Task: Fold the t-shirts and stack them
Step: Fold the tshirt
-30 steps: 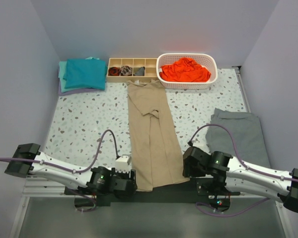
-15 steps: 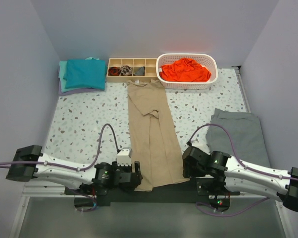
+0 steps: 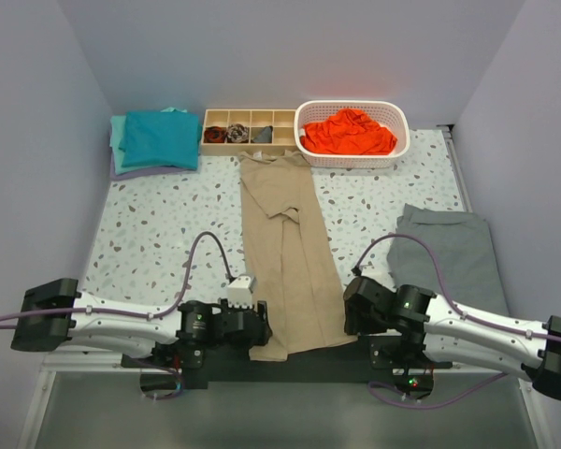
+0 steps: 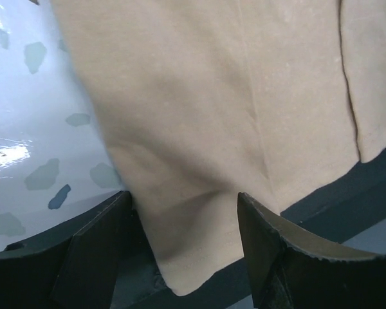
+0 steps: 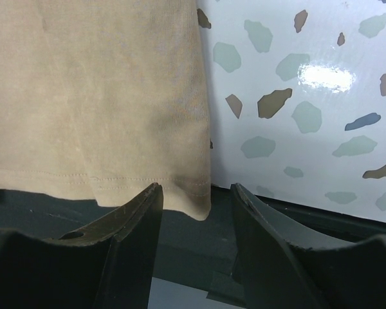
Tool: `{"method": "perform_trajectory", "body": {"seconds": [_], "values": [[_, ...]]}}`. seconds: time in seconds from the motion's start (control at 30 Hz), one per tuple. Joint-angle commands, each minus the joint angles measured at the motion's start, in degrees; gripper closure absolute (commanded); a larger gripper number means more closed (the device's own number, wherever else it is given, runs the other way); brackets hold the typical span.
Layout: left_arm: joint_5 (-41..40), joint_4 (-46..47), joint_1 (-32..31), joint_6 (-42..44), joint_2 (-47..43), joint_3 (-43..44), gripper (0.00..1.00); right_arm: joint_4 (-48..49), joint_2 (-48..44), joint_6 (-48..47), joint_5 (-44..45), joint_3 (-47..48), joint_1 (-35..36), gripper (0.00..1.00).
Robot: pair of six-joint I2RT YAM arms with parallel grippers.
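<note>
Tan t-shirt lay folded in long narrow strip down table centre, collar far, hem overhanging near edge. Left gripper stood apart around near-left hem corner; right gripper apart at near-right corner.

Plain pale lilac-grey walls close the left, far and right sides of a glossy white surface speckled with grey and brown.

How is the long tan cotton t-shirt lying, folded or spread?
Partly folded: the tan cotton t-shirt is a narrow lengthwise strip, layered edges showing.
</note>
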Motion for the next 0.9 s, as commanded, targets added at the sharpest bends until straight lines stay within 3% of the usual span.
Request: {"method": "perform_trajectory", "body": {"seconds": [0.0,0.27,0.3,0.4,0.5,0.67,0.77,0.87], "values": [[5.31,3.03,0.17,1.51,-0.33,-3.16,0.30,-1.47,-1.53,1.04,1.93,1.77,-0.01,0.50],[7.86,2.15,-0.09,1.95,0.20,-2.81,0.41,-2.44,-2.50,2.36,1.49,0.89,-0.01,0.56],[7.86,1.28,-0.18,1.95,0.37,-2.63,0.42,-2.44,-2.15,2.36,1.40,0.80,-0.01,0.65],[8.12,0.57,-1.22,1.08,0.11,-2.63,0.48,-1.22,-1.18,1.92,0.26,0.37,-0.01,0.73],[8.12,-0.39,-2.28,-0.15,-0.06,-2.54,0.56,1.07,-0.30,1.74,-1.14,-0.25,-0.01,0.71],[7.59,-2.77,-3.25,-1.91,-0.76,-2.28,0.49,2.39,0.58,1.74,-1.76,-1.04,-0.01,0.57],[7.24,-2.77,-3.43,-2.18,-0.85,-2.45,0.49,3.01,0.75,1.92,-2.11,-1.74,0.08,0.59],[7.15,-2.07,-3.43,-2.00,0.11,-2.28,0.55,4.32,1.19,1.92,-2.64,-2.18,-0.01,0.69]]}}
